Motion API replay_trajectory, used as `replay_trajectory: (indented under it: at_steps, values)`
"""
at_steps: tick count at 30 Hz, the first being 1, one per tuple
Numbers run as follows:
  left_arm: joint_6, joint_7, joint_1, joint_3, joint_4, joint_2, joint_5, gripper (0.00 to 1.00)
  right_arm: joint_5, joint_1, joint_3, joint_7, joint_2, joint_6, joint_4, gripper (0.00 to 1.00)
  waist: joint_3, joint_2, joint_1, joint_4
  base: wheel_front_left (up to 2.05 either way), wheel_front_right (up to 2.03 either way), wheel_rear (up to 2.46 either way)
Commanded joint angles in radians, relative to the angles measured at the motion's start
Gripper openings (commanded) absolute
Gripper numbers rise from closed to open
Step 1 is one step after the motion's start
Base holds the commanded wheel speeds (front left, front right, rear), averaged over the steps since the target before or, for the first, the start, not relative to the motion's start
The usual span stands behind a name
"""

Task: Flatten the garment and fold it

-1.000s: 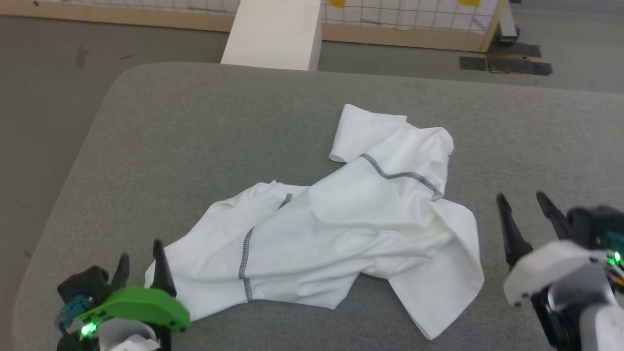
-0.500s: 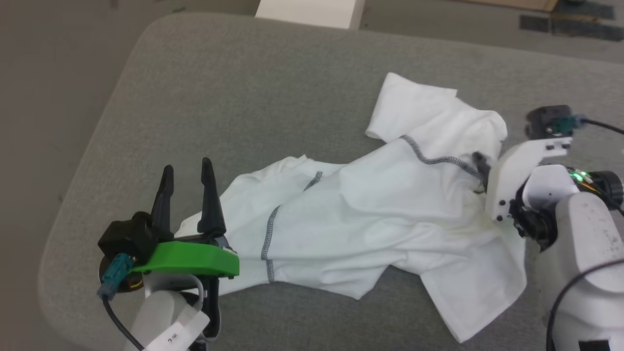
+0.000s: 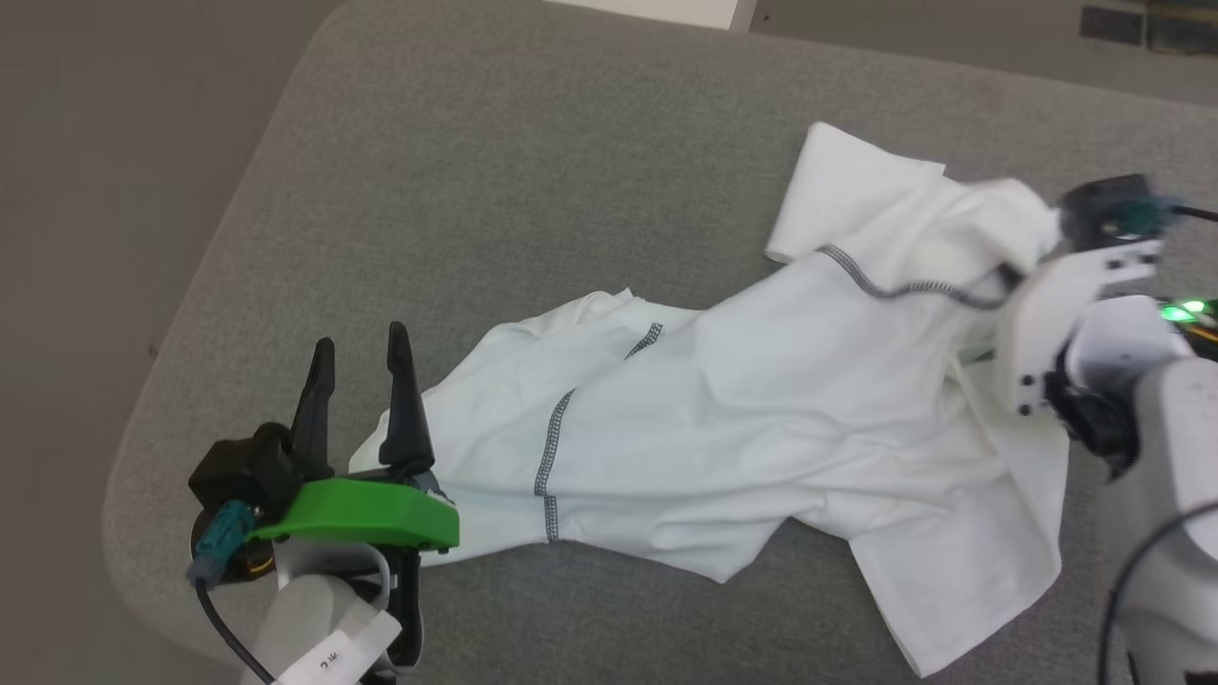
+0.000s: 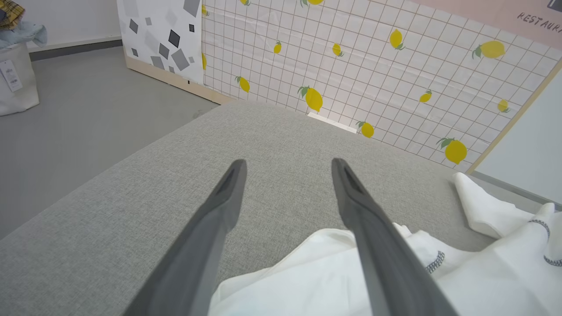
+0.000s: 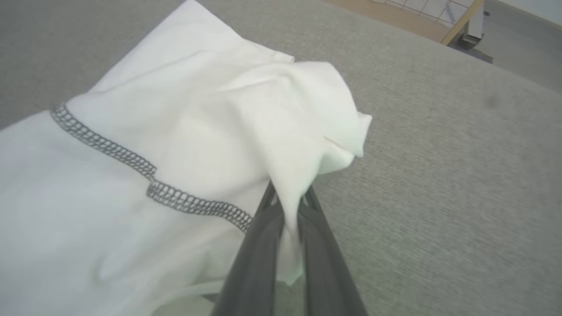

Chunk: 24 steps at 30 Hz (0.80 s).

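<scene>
right gripper clenched on garment fold | left gripper released — at garment's left edge, grey surface ahead

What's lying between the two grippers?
The garment, in the head view: it stretches from beside the open left gripper to the right gripper, shut on it.

Looks like a staged test room here: lemon-print backdrop panel in a wooden frame; geometric-print panel beside it; bare grey floor; grey fabric-covered table.
</scene>
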<state>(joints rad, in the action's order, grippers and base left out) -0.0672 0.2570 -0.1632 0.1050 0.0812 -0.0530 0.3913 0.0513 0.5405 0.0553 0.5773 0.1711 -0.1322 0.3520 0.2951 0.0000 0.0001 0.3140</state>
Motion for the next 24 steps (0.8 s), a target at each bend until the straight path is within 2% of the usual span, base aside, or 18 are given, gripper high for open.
replay_trajectory:
  at_steps: [1, 4, 7, 12, 16, 20, 24]
  values:
    - [-0.003, 0.005, 0.011, -0.007, 0.005, 0.003, -0.015, 1.00, -0.015, -0.034, 0.026, -0.043, 0.011, 0.002, -0.044, 0.00, -0.054, 0.0000, -0.0001, -0.048, 0.00, 0.00, 0.00]
    - [0.004, 0.005, 0.026, -0.020, 0.015, 0.003, -0.031, 1.00, -0.050, -0.122, 0.092, -0.101, 0.011, 0.002, -0.169, 0.00, -0.094, 0.0000, -0.0001, -0.087, 0.00, 0.00, 0.00]
    - [0.011, 0.005, 0.039, -0.028, 0.019, 0.003, -0.044, 1.00, -0.099, -0.235, 0.161, -0.093, -0.002, 0.002, -0.326, 0.00, -0.121, 0.0000, -0.0001, -0.124, 0.00, 0.00, 0.00]
    - [0.019, 0.005, 0.046, -0.037, 0.024, 0.003, -0.053, 1.00, -0.180, -0.465, 0.293, 0.002, -0.055, 0.002, -0.594, 0.00, -0.144, 0.0000, -0.0001, -0.179, 0.00, 0.00, 0.00]
    - [0.024, 0.005, 0.043, -0.035, 0.031, 0.003, -0.057, 1.00, -0.157, -0.630, 0.400, 0.129, -0.111, 0.002, -0.722, 0.00, -0.145, 0.0000, -0.0001, -0.206, 0.00, 0.00, 0.00]
    - [0.029, 0.005, 0.039, -0.033, 0.042, 0.003, -0.059, 1.00, -0.039, -0.757, 0.441, 0.295, -0.120, 0.002, -0.715, 0.00, -0.142, 0.0000, -0.0001, -0.227, 0.00, 0.00, 0.00]
    - [0.033, 0.005, 0.034, -0.030, 0.054, 0.003, -0.058, 1.00, 0.057, -0.801, 0.413, 0.357, -0.121, 0.002, -0.653, 0.00, -0.139, 0.0000, -0.0001, -0.241, 0.00, 0.00, 0.00]
